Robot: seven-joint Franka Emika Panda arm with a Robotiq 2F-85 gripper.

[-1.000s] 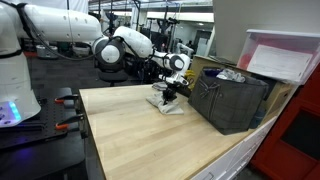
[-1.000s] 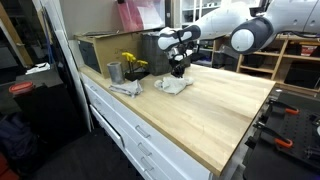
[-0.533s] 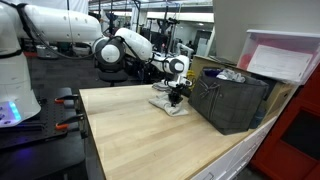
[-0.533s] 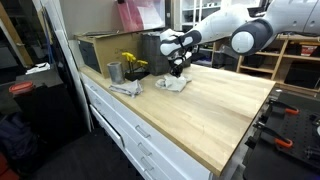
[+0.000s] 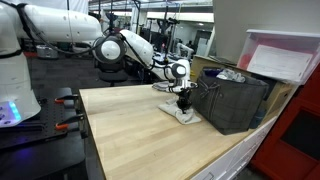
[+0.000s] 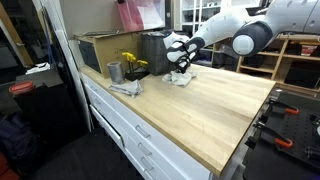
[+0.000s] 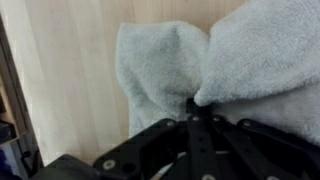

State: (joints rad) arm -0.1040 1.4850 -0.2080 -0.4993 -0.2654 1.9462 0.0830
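Gripper [image 7: 192, 105]: jaws closed tight, pinching a raised fold of the towel [image 7: 250, 50]. The cloth bunches to a peak right at the fingertips.

Towel: pale grey-white terry, crumpled. It lies on the desk [image 5: 130, 130] under the gripper [image 5: 183, 102], just beside the dark crate [image 5: 235, 100]. In an exterior view the towel [image 5: 185, 115] shows as a small heap that looks to be touching the wood for the most part. Whether an edge is lifted is too small to tell.

Handling, as a judgement:
- Light, soft and limp, with no stiffness to hold a shape.
- It will drape and trail from any single pinch point.
- Not fragile. The pile gives good grip, so slipping is unlikely.
- Best hold is a gathered ridge or a corner, as pinched here. A flat spot offers nothing to bite.

Surface: light wood desk, smooth and flat; cloth should slide over it easily.

Room: workshop or lab, with drawers [image 6: 130, 125] under the desk. At the far end stand a metal cup [image 6: 114, 72], yellow-handled tools [image 6: 131, 63] and a second rag [image 6: 125, 88], well apart from the gripper [image 6: 180, 70].
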